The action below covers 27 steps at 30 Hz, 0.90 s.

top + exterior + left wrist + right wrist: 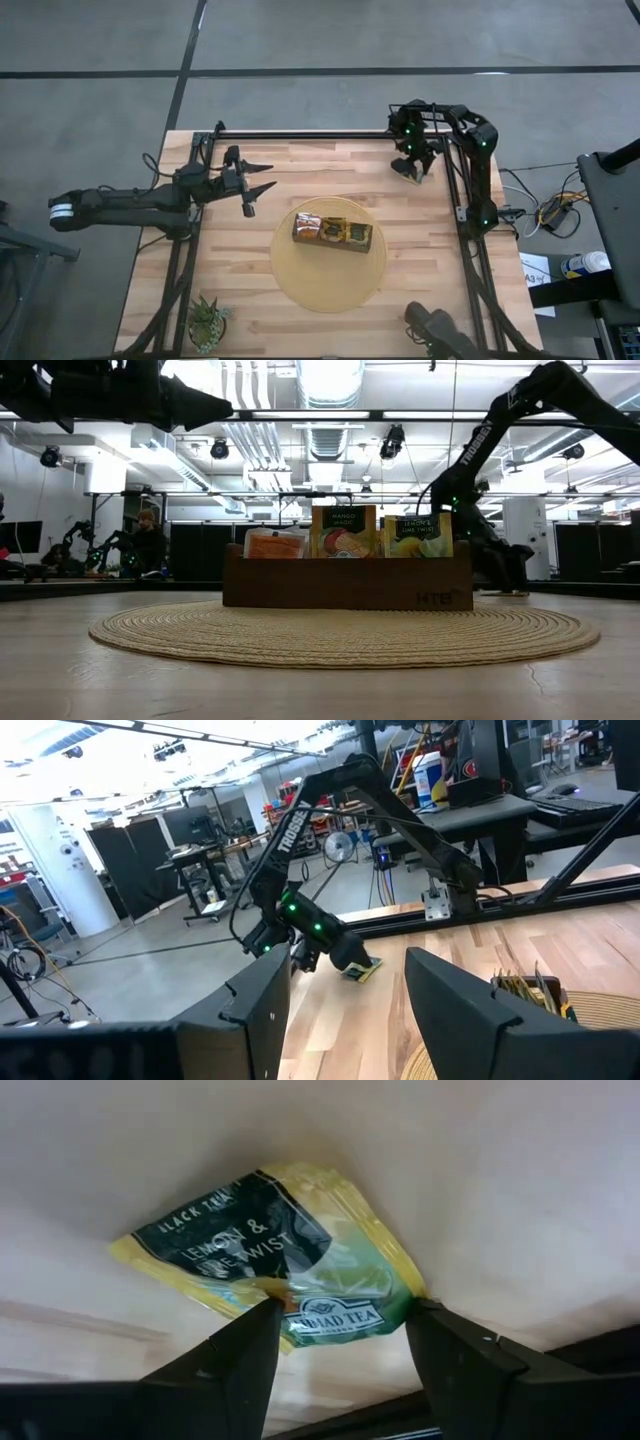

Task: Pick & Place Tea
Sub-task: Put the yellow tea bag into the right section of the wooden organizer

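Note:
A green-and-yellow tea sachet lies flat on the wood near the table's far right corner. My right gripper slants down over it from above, open, with one fingertip at each side of one end of the sachet. The dark wooden box stands on a round woven mat at the table's middle. Sachets stand upright in it: an orange one, a mango one and a lemon-lime one. My left gripper hangs open above the table's left part, with nothing between its fingers. My right gripper comes at the sachet from above, slanting down. Its two fingertips straddle the end with the brand label. I cannot tell whether they touch the sachet. The sachet lies flat on the table.
A black frame rail runs along the table's far edge and down both sides. A small green plant stands at the near left corner. A dark object sits at the near right edge. Bare wood lies between the mat and the sachet.

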### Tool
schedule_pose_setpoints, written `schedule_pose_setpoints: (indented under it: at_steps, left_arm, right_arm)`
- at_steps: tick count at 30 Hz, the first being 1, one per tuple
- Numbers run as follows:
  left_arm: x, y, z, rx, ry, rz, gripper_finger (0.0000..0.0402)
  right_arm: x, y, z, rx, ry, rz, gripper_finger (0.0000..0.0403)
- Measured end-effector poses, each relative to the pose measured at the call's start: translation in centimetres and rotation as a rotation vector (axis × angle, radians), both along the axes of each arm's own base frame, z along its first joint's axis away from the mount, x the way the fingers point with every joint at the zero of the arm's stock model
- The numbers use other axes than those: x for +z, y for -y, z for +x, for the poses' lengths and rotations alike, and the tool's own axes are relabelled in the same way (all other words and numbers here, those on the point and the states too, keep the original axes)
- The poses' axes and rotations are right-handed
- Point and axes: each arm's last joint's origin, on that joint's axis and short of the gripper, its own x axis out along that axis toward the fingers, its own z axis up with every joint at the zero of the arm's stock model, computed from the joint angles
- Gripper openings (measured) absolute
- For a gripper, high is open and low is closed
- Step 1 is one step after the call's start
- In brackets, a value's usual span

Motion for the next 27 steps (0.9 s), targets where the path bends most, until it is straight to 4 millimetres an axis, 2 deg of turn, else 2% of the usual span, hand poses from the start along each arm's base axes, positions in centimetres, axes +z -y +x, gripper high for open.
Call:
schedule_pose_setpoints:
  at_steps: [5,8,12,13,16,18,21,24,27]
  left_arm:
    - [0.0,0.0,0.0,0.0,0.0,0.0,0.0192]
    - [0.0,0.0,0.0,0.0,0.0,0.0,0.0192]
    - [0.0,0.0,0.0,0.0,-0.002,-0.002,0.0192]
    - [0.0,0.0,0.0,0.0,-0.002,-0.005,0.0192]
    - [-0.1,0.0,0.0,-0.003,-0.002,-0.032,0.0192]
    - [-0.1,0.0,0.0,-0.005,0.005,-0.051,0.0192]
    - [0.0,0.0,0.0,-0.008,0.015,-0.07,0.0192]
    - [0.1,-0.1,0.2,-0.011,0.043,-0.084,0.0192]
    - [0.1,-0.2,0.7,-0.015,0.072,-0.102,0.0192]
  right_arm:
    - [-0.3,-0.3,0.4,0.018,-0.004,0.005,0.0191]
    - [-0.4,-0.3,0.4,0.026,0.005,0.017,0.0144]
    - [-0.3,-0.4,0.3,0.037,0.007,0.029,0.0045]
    - [-0.1,-0.5,0.4,0.05,0.017,0.03,0.0031]
    - [0.6,-0.8,0.8,0.079,0.033,0.003,0.0025]
    - [1.7,-1.0,1.4,0.101,0.078,-0.067,0.0023]
    - [4.7,-2.0,2.6,0.144,0.177,-0.218,0.0021]
    - [8.0,-3.9,4.5,0.192,0.349,-0.447,0.002]
    - [11.2,-7.0,6.4,0.219,0.514,-0.747,0.0019]
